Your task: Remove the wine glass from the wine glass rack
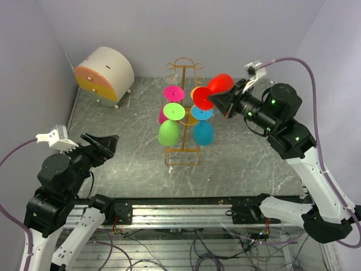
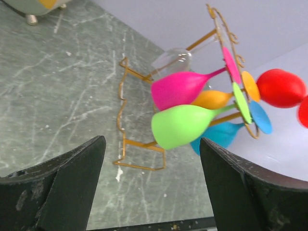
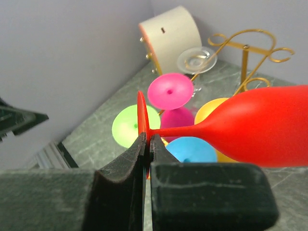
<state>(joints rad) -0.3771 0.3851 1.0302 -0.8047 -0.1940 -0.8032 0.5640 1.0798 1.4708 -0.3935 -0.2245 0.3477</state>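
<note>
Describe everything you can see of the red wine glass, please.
The red wine glass looks like glossy opaque plastic: a rounded bowl, thin stem and flat round foot. It hangs on its side in the air, right of the wine glass rack, bowl pointing away from it. The right gripper pinches the foot's rim; nothing else clearly touches it.

Glossy wire and glass on a dull, stone-look top

The wine glass rack (image 1: 183, 72) is seen as thin golden metal wire, the red wine glass (image 1: 221, 83) as smooth and shiny — the table (image 1: 113, 141) as matt, marbled grey.
</note>
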